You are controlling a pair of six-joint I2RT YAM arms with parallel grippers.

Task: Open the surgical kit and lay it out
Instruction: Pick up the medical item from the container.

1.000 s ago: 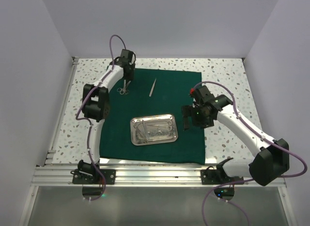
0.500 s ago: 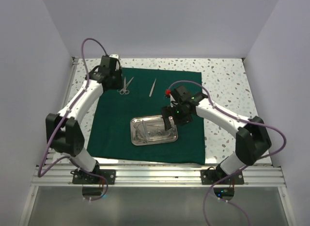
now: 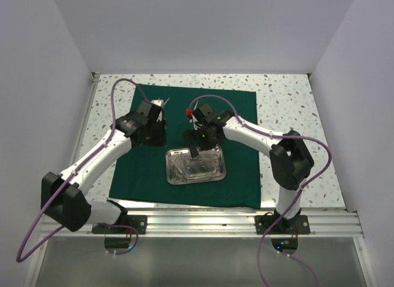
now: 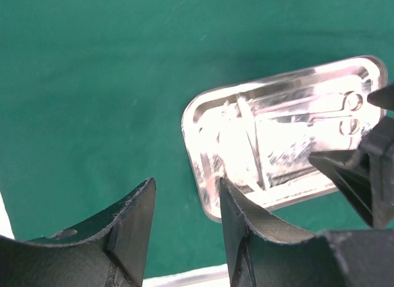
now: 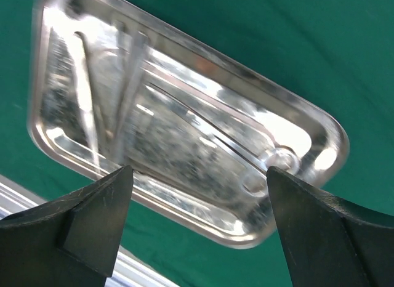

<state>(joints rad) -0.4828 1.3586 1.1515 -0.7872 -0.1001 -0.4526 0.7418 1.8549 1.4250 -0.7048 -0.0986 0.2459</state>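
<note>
Surgical kit seen from above: a dark green cloth lies spread flat on the speckled tabletop. A shiny steel tray of slim silver instruments sits just near of the cloth's middle. The right jaws hang over the tray's far edge. The left jaws hover over the cloth just far-left of the tray.

Left wrist view: the jaws are apart and hold nothing. Bare cloth shows between them, with the tray beyond.

Right wrist view: the jaws are spread wide and empty, and the tray shows between them.

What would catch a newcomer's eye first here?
The shiny steel tray sits at the middle of the dark green cloth, with slim silver instruments lying in it. The right gripper hangs wide open right over the tray, while the left gripper, empty, hovers over the cloth beside it.
</note>
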